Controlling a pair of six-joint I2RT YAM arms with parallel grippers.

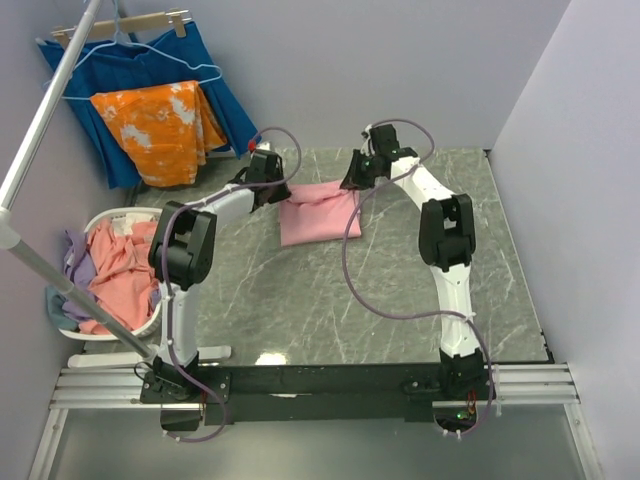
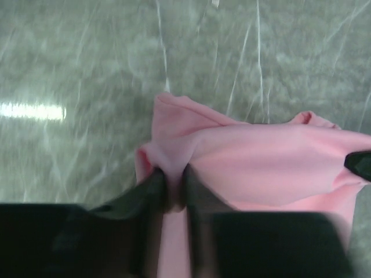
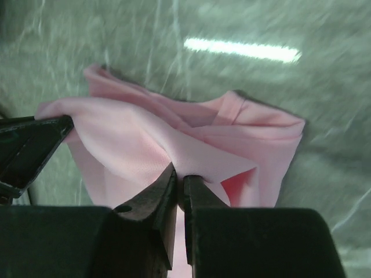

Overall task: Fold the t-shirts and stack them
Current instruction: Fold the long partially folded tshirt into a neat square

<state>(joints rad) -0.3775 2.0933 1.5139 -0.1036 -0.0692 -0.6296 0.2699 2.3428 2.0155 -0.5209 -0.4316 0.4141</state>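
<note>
A light pink t-shirt (image 1: 318,213) lies partly folded at the far middle of the grey table. My left gripper (image 1: 268,196) is shut on its far left corner; in the left wrist view the fingers (image 2: 152,186) pinch a fold of the pink cloth (image 2: 272,168). My right gripper (image 1: 352,184) is shut on its far right corner; in the right wrist view the fingertips (image 3: 170,180) pinch the cloth (image 3: 145,145). Both held edges are lifted a little. Salmon-pink (image 1: 120,270) and lilac (image 1: 76,252) shirts lie heaped in a white basket (image 1: 112,214) at the left.
A dark blue pleated cloth (image 1: 140,80) and an orange cloth with white blotches (image 1: 160,125) hang at the back left. A slanted metal pole (image 1: 45,120) crosses the left side. The grey marbled table (image 1: 400,300) stretches toward the arm bases.
</note>
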